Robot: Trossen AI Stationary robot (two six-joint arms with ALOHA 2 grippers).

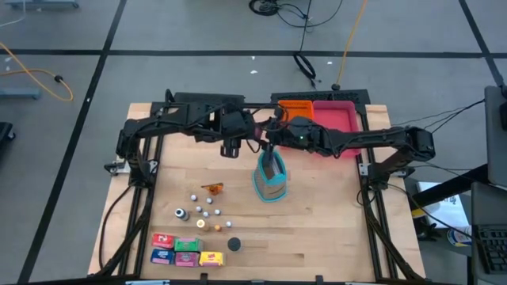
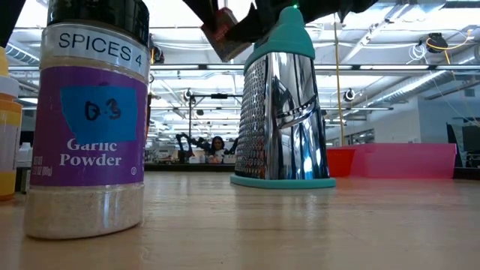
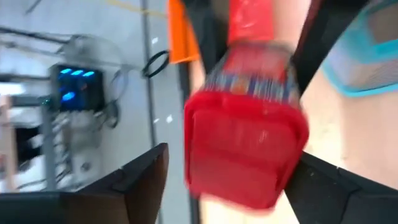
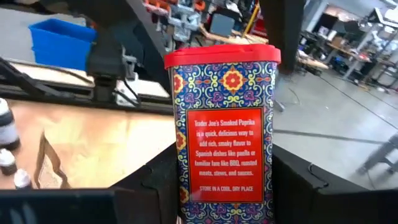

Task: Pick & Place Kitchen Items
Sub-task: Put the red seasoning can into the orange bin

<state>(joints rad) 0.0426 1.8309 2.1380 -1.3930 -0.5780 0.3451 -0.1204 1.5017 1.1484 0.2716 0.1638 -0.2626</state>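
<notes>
– Right gripper status?
– Pinched on 1 red-lidded smoked paprika tin, fingers pressed against its 2 sides. Tin was upright in the right wrist view and held in the air at about 12 o'clock of the teal-topped grater, clear of the table.
– Left gripper?
– Spread wide at roughly 10 o'clock of the grater, facing the tin's lid. In the left wrist view the tin sat between its fingers; contact could not be told.
– Other items logged?
– Small bottles scattered at 7 o'clock of the grater, with 1 orange piece at 9 o'clock. Coloured boxes lay in 2 rows near the table's 7 o'clock corner, 1 black piece just beside them at 3 o'clock. Garlic powder jar stood upright close to the low camera.
– Trays?
– Orange tray and pink tray side by side at 1 o'clock of the grater.
</notes>
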